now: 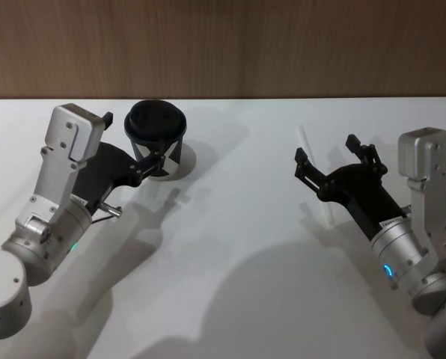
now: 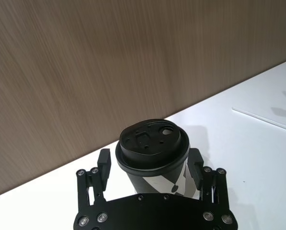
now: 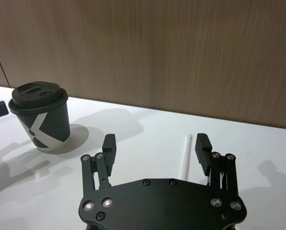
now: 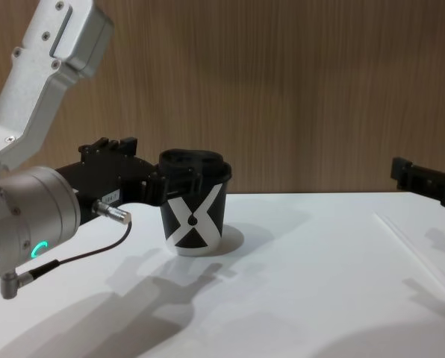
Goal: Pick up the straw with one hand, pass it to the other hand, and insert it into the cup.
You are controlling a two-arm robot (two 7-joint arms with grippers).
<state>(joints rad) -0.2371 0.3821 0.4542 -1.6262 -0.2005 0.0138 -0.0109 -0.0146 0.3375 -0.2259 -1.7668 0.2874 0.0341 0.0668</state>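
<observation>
The black cup with the white X and a domed lid stands upright at the back left of the white table. My left gripper is open, one finger on either side of the cup with small gaps showing. The thin white straw lies flat on the table at the right, far from the cup. My right gripper hovers open just above the straw, which runs close to one of its fingers. Nothing is held between them.
A wooden wall rises directly behind the table's back edge, close to the cup. The white table stretches bare between the two arms and toward the front. A thin cable with a silver plug hangs beside the left wrist.
</observation>
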